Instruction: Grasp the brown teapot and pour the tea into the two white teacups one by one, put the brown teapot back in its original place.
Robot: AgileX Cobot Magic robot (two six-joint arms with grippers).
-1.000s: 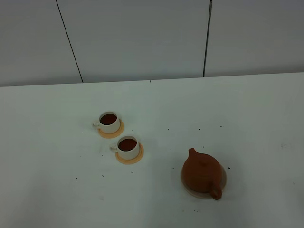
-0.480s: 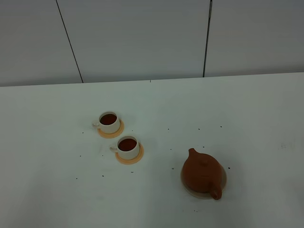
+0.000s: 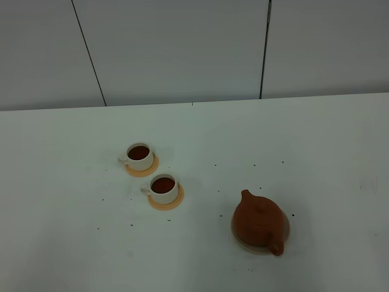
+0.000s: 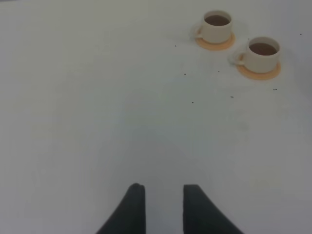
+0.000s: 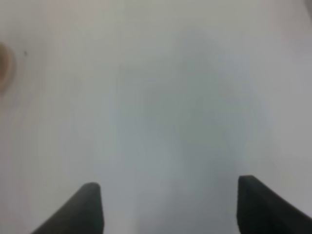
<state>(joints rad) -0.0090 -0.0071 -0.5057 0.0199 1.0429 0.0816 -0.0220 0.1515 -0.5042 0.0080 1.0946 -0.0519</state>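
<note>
The right gripper [image 5: 168,207] has its jaws wide apart over bare table [image 5: 161,97], nothing between them. The left gripper [image 4: 164,207] has its jaws slightly parted, empty. Well ahead of the left jaws stand two filled cups [image 4: 217,27] [image 4: 263,53] on saucers. The teapot [image 3: 259,221] sits on its coaster [image 3: 285,234], away from both grippers.

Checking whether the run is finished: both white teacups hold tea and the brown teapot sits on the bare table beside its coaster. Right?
Not quite. The two white teacups do hold tea, but the brown teapot sits on its beige coaster, not beside it; the exterior high view shows the disc's rim under the pot.
</note>
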